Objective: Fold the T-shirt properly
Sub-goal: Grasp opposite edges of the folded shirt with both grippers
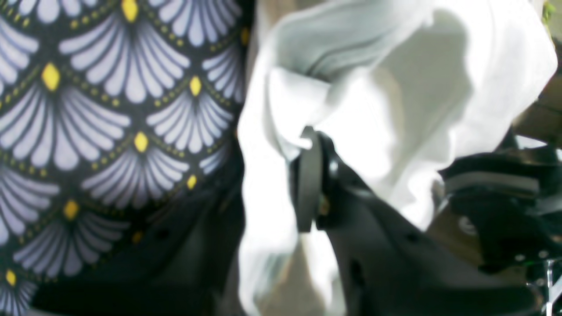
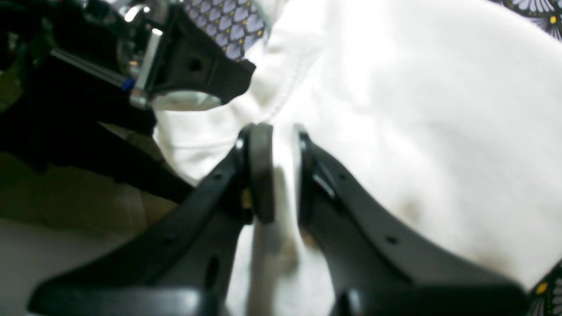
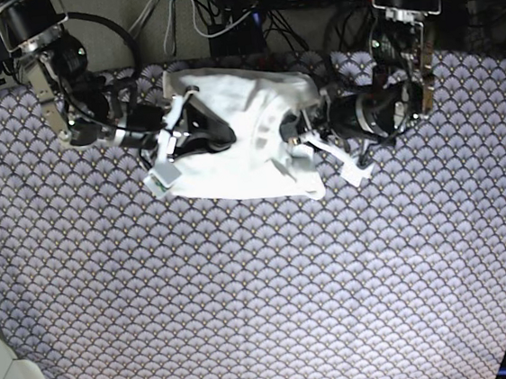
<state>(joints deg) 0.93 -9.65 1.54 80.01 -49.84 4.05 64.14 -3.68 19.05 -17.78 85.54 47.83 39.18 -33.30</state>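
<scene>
1. Nearest the base camera lay the patterned tablecloth [image 3: 266,315], bare across the whole front of the table.
2. On that view's left, the right gripper [image 3: 214,136] reached in over the T-shirt [image 3: 249,149]. Its wrist view showed the two pads close together with a fold of white cloth pinched between them, so it had hold of the garment's edge.
3. Bunched and wrinkled rather than spread flat, the T-shirt sat at the back middle of the table between both arms, apparently gathered up so a fold could be carried over.
4. On the right, the left gripper [image 3: 303,132] met the shirt's other side. In its wrist view the pads [image 1: 309,180] were nearly together on a tuck of fabric, seemingly clamped on it to match the opposite grip.
</scene>
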